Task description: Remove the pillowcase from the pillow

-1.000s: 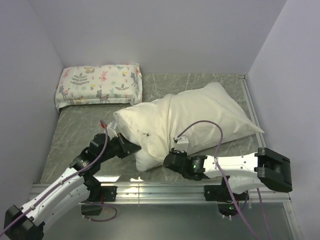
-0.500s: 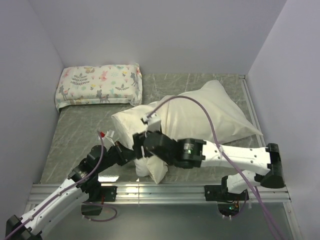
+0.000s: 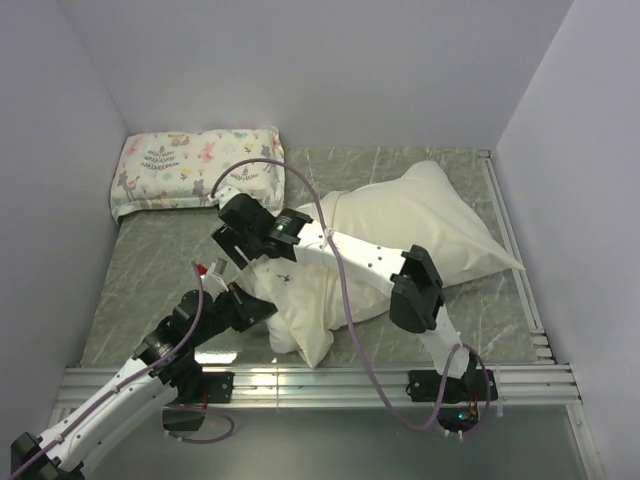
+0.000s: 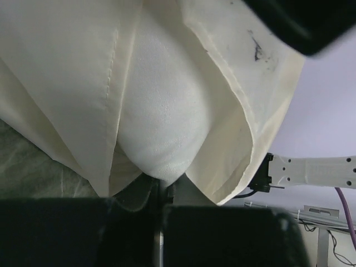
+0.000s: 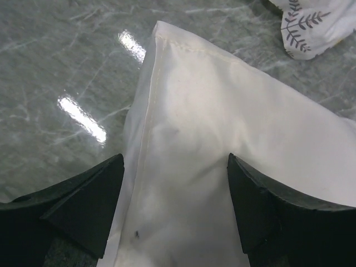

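Note:
The cream pillowcase lies across the table's middle and right. In the left wrist view the white pillow bulges out between the pillowcase's open hems. My left gripper is shut on the pillow's tip, at the near left end of the bundle. My right arm reaches across the pillowcase to its left corner. There the right gripper hangs open, its fingertips standing apart on either side of a seamed corner of the pillowcase, not gripping it.
A smaller floral-print pillow lies at the back left against the wall, and its corner shows in the right wrist view. White walls enclose the grey marbled tabletop. A metal rail runs along the near edge.
My right gripper has let go at the pillow's near side, opened, and swung up and left over the pillowcase to its left corner. The left gripper has stayed shut on the pillow.

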### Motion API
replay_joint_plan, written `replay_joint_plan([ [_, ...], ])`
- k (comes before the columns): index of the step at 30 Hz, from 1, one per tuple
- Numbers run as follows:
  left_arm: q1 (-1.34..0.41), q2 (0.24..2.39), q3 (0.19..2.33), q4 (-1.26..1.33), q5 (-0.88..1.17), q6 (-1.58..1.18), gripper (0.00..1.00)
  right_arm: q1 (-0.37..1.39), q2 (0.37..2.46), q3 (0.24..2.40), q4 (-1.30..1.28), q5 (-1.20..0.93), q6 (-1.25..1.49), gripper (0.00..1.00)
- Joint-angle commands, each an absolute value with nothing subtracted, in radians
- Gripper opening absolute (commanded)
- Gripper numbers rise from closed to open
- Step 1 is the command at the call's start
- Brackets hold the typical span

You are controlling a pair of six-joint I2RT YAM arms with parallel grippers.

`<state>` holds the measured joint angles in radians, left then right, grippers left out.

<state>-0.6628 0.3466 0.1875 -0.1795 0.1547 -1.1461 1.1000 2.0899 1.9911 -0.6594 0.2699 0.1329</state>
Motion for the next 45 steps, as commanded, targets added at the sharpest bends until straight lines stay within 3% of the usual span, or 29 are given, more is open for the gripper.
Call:
replay_joint_plan([
  [1,-0.669,0.334,0.232,-0.233,0.14,-1.138,0.0,1.083,2.126,2.132,-0.738,0.183,0.009,0.83],
  [5,-0.67,0.342,0.241,-0.23,0.143,-1.14,0.0,1.065,2.252,2.298,-0.826,0.202,-0.028,0.84],
  [10,-0.675,0.322,0.282,-0.281,0.127,-1.135,0.0,1.016,2.359,2.398,-0.85,0.267,-0.002,0.74],
  [16,-0.68,0.298,0.336,-0.34,0.115,-1.123,0.01,0.945,2.352,2.319,-0.788,0.241,0.049,0.5],
  [17,-0.68,0.29,0.348,-0.36,0.112,-1.12,0.0,0.942,2.355,2.319,-0.79,0.256,0.048,0.42],
  [18,-0.68,0.285,0.354,-0.371,0.106,-1.12,0.01,0.937,2.358,2.318,-0.79,0.273,0.052,0.28],
  [20,-0.68,0.273,0.367,-0.394,0.104,-1.117,0.0,0.911,2.359,2.318,-0.79,0.305,0.084,0.17],
  [21,-0.68,0.268,0.371,-0.402,0.106,-1.117,0.01,0.898,2.358,2.318,-0.793,0.323,0.106,0.04],
  [23,-0.68,0.258,0.385,-0.422,0.106,-1.115,0.01,0.843,2.355,2.316,-0.805,0.337,0.184,0.0],
  [35,-0.68,0.195,0.462,-0.528,0.107,-1.092,0.01,0.683,2.29,2.181,-0.762,0.446,0.348,0.0],
  [40,-0.68,0.176,0.482,-0.533,0.072,-1.086,0.0,0.68,2.221,2.085,-0.729,0.358,0.341,0.04],
  [43,-0.681,0.21,0.456,-0.479,0.072,-1.097,0.0,0.725,2.064,1.936,-0.614,0.318,0.302,0.27],
  [44,-0.681,0.228,0.45,-0.441,0.066,-1.103,0.01,0.738,1.983,1.887,-0.579,0.322,0.298,0.47],
  [45,-0.68,0.235,0.445,-0.422,0.048,-1.109,0.0,0.75,1.944,1.876,-0.575,0.33,0.295,0.55],
])
